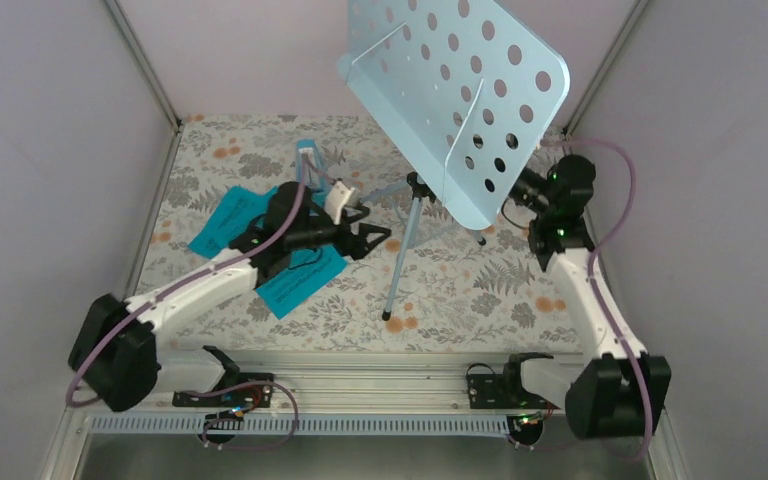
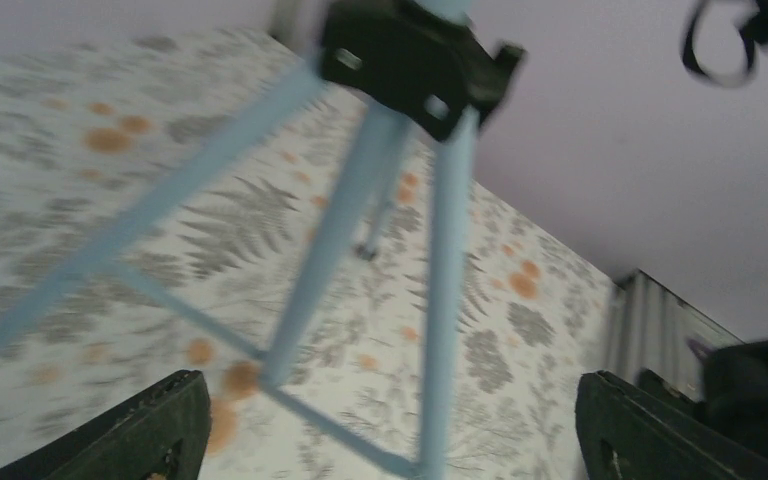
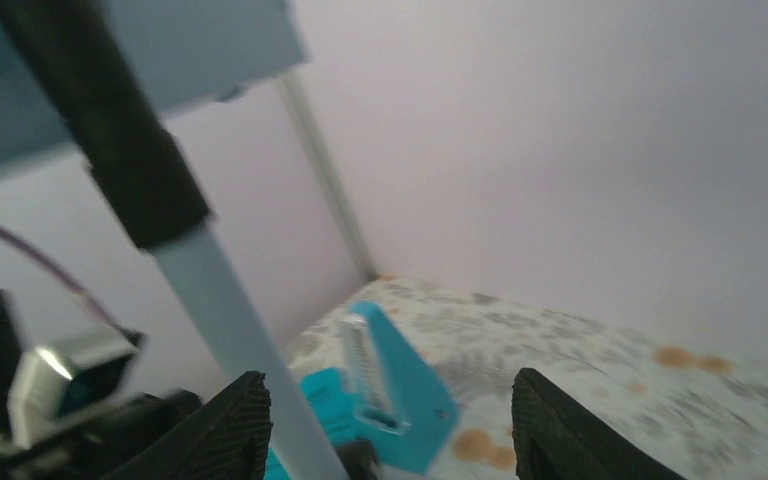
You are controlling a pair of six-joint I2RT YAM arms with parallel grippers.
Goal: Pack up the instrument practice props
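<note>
Music stand [image 1: 457,95] upright mid table [image 1: 480,300], pole [image 3: 222,300] near-vertical: left gripper [image 2: 395,425], jaws wide and empty, faces the tripod legs [image 2: 340,230] low down; right gripper [image 3: 400,425], parted and empty, looks nearer, pole just inside one finger.

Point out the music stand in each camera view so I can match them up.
Top external: the music stand stands centre-right, desk at the top edge.
Left wrist: its tripod legs and black hub fill the centre, blurred.
Right wrist: its pole with a black collar slants down the left.
Shared landmark: the floral cloth, in all three.
</note>
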